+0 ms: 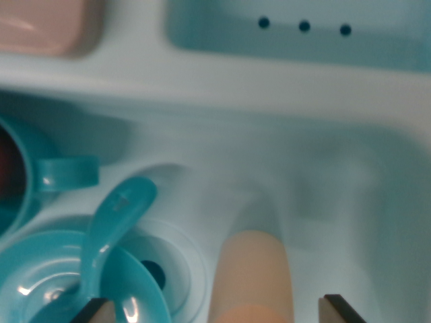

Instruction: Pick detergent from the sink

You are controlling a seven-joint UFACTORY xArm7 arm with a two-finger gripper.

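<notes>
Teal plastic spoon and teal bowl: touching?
Touching. The wrist view shows the teal plastic spoon resting inside the teal bowl, its handle leaning across the rim.

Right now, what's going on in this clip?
A wrist camera looks down into a light teal sink. The gripper is open, its two dark fingertips showing at the bottom edge on either side of a peach detergent bottle in the basin. Nothing is grasped yet. On the wrist view's left sit a teal cup and a teal bowl with a spoon resting in it.
</notes>
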